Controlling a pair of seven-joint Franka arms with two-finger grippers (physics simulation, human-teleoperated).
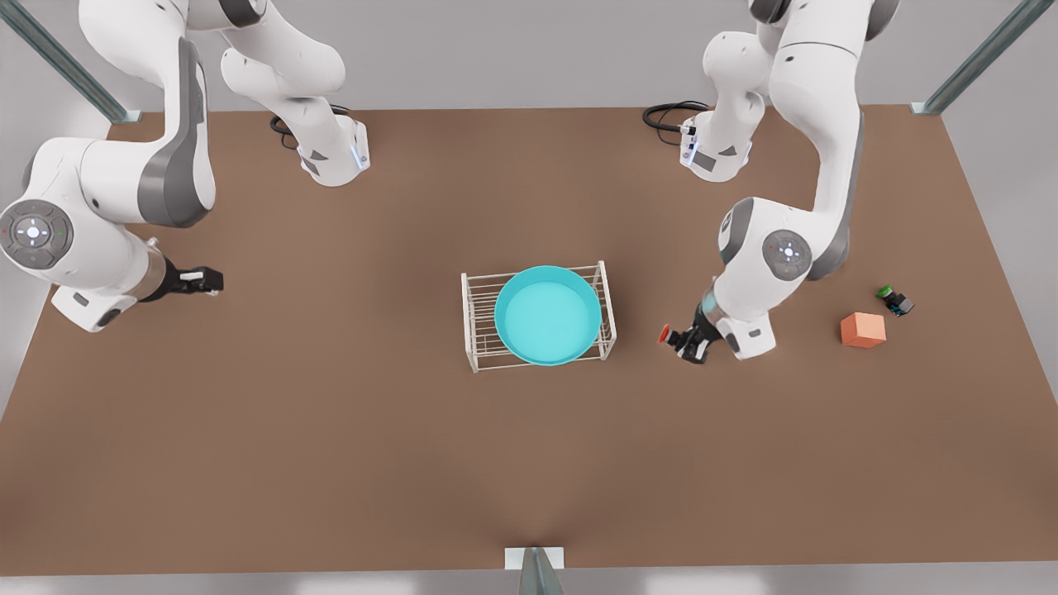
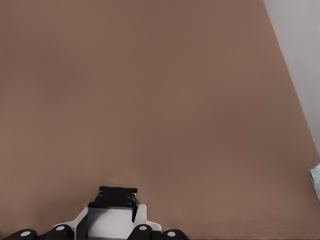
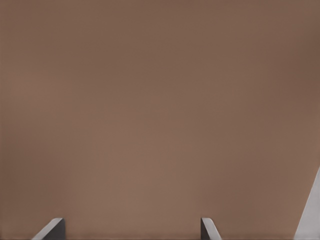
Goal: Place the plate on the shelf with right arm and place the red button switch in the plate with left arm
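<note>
The turquoise plate [image 1: 548, 314] lies flat on top of the white wire shelf [image 1: 479, 318] in the middle of the table. To the front view's right of the shelf, my left gripper [image 1: 684, 339] hovers low over the table, shut on the red button switch [image 1: 666, 335], whose red cap points toward the shelf. In the left wrist view the switch's black body [image 2: 117, 197] sticks out of that gripper [image 2: 112, 225]. My right gripper [image 1: 207, 281] waits at the front view's far left, open over bare table, its two fingertips [image 3: 50, 229] wide apart.
An orange cube [image 1: 863, 330] and a green-capped switch [image 1: 893, 299] lie on the table at the front view's right, beyond the left arm. Both arm bases [image 1: 335, 157] stand along the far edge with black cables.
</note>
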